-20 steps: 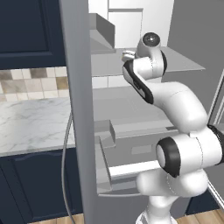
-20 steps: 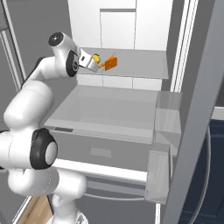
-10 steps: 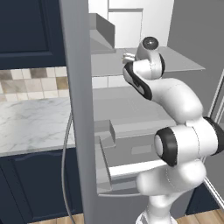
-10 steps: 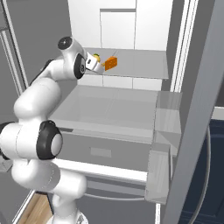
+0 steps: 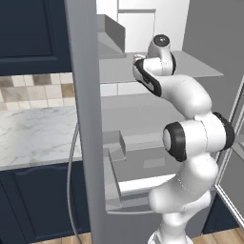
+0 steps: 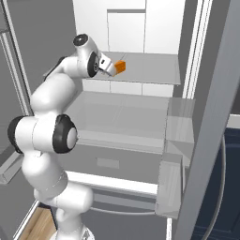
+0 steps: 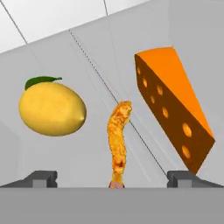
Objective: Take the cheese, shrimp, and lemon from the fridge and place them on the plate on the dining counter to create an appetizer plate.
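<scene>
Left base view: your arm reaches into the open fridge point(image 5: 200, 71) at upper-shelf height; its hand is hidden there.

Right base view: the gripper point(image 6: 111, 69) sits just short of the cheese point(image 6: 121, 66) on the upper shelf.

Hand view: jaws spread wide, holding nothing. Lemon point(image 7: 51, 109) one side, cheese point(image 7: 175, 105) the other, shrimp point(image 7: 118, 142) between the fingertips point(image 7: 43, 179).
</scene>
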Controlling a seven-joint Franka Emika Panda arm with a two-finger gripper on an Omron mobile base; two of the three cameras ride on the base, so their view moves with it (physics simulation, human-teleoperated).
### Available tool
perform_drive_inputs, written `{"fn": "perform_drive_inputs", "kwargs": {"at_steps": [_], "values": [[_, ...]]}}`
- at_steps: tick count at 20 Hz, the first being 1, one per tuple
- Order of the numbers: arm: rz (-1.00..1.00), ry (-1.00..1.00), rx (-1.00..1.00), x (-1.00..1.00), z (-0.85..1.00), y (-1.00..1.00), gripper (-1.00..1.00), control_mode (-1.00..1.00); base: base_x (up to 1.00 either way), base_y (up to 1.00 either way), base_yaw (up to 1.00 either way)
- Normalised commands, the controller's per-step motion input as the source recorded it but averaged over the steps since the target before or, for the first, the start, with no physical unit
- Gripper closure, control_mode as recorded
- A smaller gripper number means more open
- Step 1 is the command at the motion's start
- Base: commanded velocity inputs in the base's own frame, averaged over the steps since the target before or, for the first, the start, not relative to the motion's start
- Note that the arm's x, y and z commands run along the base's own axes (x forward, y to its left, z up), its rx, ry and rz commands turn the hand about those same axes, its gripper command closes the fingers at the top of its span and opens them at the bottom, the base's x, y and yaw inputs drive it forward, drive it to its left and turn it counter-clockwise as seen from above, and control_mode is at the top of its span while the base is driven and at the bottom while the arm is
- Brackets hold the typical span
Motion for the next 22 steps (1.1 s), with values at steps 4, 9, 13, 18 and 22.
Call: {"fn": "perform_drive_inputs", "kwargs": {"at_steps": [4,9,13,18,22], "values": [[0.00,0.27,0.00,0.64,-0.03,0.00,-1.00,-1.00,0.00,0.00,0.00],[0.00,0.13,0.00,0.29,-0.50,0.00,-1.00,-1.00,0.00,0.00,0.00],[0.00,0.00,0.00,0.00,-0.89,0.00,-1.00,-1.00,0.00,0.00,0.00],[0.00,0.00,0.00,0.15,-0.78,0.00,-1.00,-1.00,0.00,0.00,0.00],[0.00,-0.04,0.00,0.39,-0.92,-0.07,-1.00,-1.00,0.00,0.00,0.00]]}}
